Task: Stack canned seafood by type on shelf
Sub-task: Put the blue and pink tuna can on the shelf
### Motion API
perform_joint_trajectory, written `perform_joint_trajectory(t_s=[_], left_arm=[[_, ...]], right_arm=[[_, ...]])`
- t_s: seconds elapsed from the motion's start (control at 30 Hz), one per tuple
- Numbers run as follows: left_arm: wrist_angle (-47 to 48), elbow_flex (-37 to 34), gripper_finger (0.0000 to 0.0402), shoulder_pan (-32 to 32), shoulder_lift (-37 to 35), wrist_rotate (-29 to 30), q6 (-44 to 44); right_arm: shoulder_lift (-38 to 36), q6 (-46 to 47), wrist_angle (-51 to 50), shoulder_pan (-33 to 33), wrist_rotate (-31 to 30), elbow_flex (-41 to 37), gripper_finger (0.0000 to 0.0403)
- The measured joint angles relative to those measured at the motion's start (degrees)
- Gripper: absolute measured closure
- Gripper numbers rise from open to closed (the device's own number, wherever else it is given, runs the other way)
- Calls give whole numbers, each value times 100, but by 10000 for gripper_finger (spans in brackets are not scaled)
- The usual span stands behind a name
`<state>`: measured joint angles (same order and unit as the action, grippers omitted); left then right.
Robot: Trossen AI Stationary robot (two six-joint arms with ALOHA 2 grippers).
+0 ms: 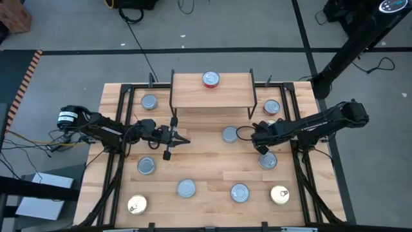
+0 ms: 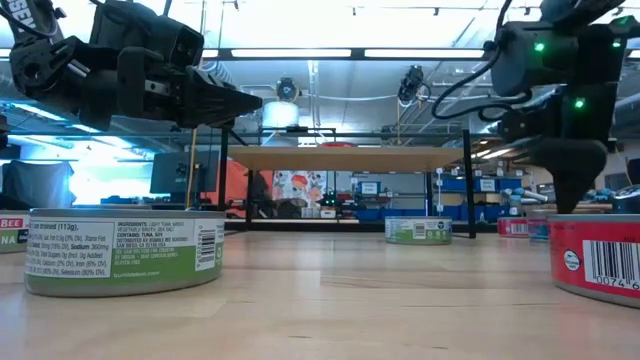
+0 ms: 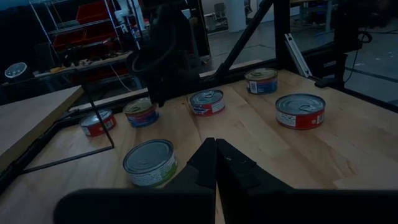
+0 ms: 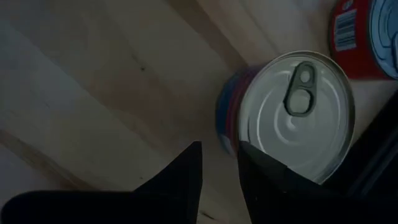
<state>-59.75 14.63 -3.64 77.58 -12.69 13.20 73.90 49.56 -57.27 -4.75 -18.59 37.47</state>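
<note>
The shelf (image 1: 193, 96) stands at the table's far middle, with one red-sided tin (image 1: 210, 79) resting flat on its board. Several other tins of canned seafood lie flat on the table. My right gripper (image 4: 219, 149) points steeply down at the right, beside a silver-topped pull-tab tin (image 4: 298, 112) with a blue and red side. Its fingers stand a little open with nothing between them. My left gripper (image 1: 185, 139) is shut and level above the table's left middle, facing a green-labelled tin (image 3: 151, 163). My right gripper comes from above, and one finger (image 4: 267, 174) stands over the near rim (image 4: 249, 149) of the silver-topped tin, which sits flat on the table. Whether that finger touches the rim, I cannot tell.
A red tin with a barcode (image 4: 367, 37) sits right next to the silver-topped one. Gold-topped tins (image 1: 279, 194) (image 1: 137, 205) lie near the front corners. Black rails (image 1: 122, 103) run along the table's sides, and the shelf's wire legs (image 2: 468, 185) stand behind the grippers.
</note>
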Motion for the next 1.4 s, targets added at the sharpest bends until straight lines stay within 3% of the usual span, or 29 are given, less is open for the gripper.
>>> perform_joint_trajectory(t_s=[0.37,0.47,0.6,0.8,1.13,1.4], left_arm=[[-24,0,394,0,0,61,6],[-26,0,394,0,0,61,6],[-26,0,394,0,0,61,5],[-26,0,394,0,0,61,4],[3,0,394,0,0,59,2],[-4,0,394,0,0,59,-1]], right_arm=[[-61,-454,1464,-6,1156,-12,324],[-61,-456,1150,-9,935,122,325],[-63,-89,-111,30,172,406,337],[-63,567,-1153,112,-408,505,393],[9,623,-787,389,-438,-50,398],[-13,290,3,264,213,5,395]])
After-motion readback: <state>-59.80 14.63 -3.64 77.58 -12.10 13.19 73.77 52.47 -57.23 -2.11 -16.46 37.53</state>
